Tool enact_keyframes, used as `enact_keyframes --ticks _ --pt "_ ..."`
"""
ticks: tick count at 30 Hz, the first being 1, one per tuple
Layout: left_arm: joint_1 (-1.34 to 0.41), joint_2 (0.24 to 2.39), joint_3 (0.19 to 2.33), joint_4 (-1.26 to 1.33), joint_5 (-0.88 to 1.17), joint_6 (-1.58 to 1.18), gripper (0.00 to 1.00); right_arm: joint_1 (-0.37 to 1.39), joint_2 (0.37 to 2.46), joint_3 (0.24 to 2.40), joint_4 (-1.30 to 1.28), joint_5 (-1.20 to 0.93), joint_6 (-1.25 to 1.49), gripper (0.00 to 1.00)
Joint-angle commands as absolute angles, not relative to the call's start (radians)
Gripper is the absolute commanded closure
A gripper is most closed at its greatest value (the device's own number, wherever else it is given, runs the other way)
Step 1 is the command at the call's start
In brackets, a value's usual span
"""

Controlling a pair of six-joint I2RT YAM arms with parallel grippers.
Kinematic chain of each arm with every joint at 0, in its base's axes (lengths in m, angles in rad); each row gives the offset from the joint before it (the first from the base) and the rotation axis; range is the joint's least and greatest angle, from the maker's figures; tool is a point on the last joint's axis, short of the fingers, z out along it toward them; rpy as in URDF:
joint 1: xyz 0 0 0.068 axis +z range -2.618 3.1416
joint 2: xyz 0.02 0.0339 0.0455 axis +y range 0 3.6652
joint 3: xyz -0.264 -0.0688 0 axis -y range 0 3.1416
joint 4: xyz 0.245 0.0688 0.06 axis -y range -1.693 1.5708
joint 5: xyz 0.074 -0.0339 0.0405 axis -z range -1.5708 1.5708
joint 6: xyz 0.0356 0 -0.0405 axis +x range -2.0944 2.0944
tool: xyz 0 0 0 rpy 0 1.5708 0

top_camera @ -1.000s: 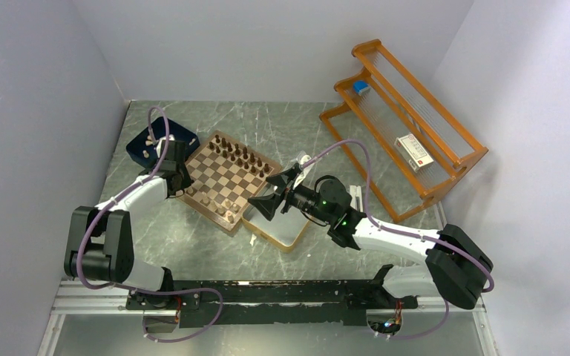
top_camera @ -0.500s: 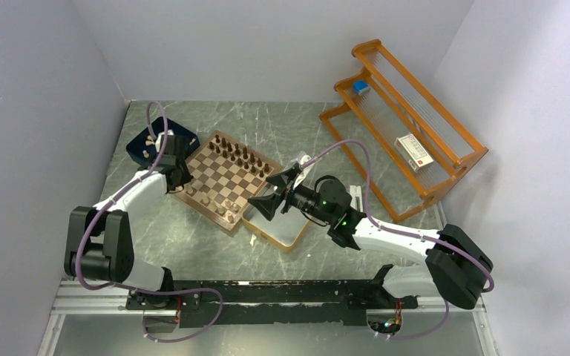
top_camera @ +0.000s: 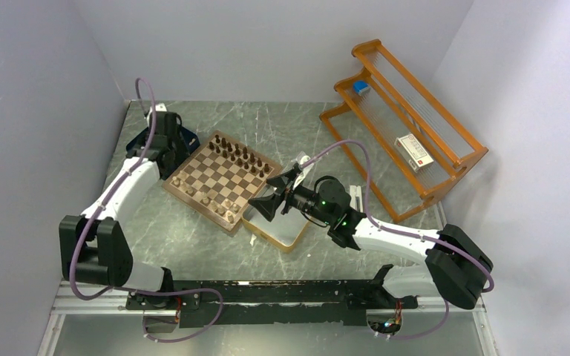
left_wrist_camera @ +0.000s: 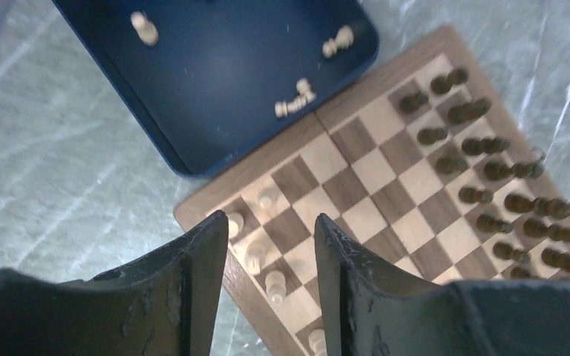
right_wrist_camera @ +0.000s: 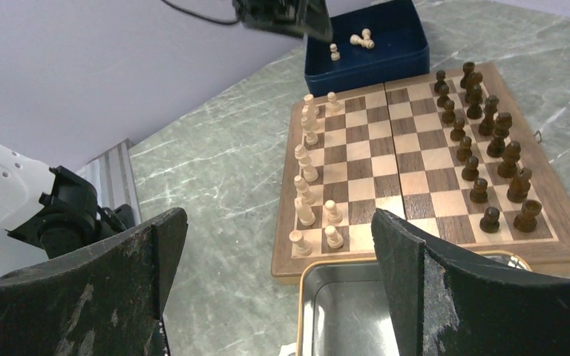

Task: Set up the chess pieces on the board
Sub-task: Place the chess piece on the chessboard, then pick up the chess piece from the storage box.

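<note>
The left gripper (top_camera: 165,135) has swung off the board (top_camera: 223,178) toward the navy tray (top_camera: 189,137), seen from the top. Its wrist cam: jaws half parted, empty, pale chess pieces (left_wrist_camera: 295,104) waiting in the tray, so probably the next grab. Right wrist cam: the right gripper (right_wrist_camera: 278,222) gapes wide, holding nothing.

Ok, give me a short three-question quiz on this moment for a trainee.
1. True or false: the left pincer grips a chess piece.
2. The pale pieces off the board lie in: A, the navy tray; B, the wooden rack; C, the bare table.
3. Which pincer hangs over the silver tin?
Key: 1 false, its jaws are apart and empty. 2 A. 3 the right pincer.
</note>
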State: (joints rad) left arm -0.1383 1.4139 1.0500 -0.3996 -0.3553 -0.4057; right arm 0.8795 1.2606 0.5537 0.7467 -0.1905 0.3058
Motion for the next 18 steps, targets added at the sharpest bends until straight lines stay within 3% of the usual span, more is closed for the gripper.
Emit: enact_keyframes --ticks 1,10,18 --pt "-0.065 1.446 1.159 -0.42 -0.348 -0.338 0.5 0.876 1.246 0.586 0.69 -0.156 0.327 0.0" --pt "0.048 1.687 1.319 -0.26 -0.373 -0.2 0.53 0.875 1.241 0.619 0.696 -0.205 0.339 0.0" --pt "0.068 1.901 1.389 -0.143 -0.128 0.278 0.58 0.876 1.278 0.675 0.642 -0.189 0.312 0.0"
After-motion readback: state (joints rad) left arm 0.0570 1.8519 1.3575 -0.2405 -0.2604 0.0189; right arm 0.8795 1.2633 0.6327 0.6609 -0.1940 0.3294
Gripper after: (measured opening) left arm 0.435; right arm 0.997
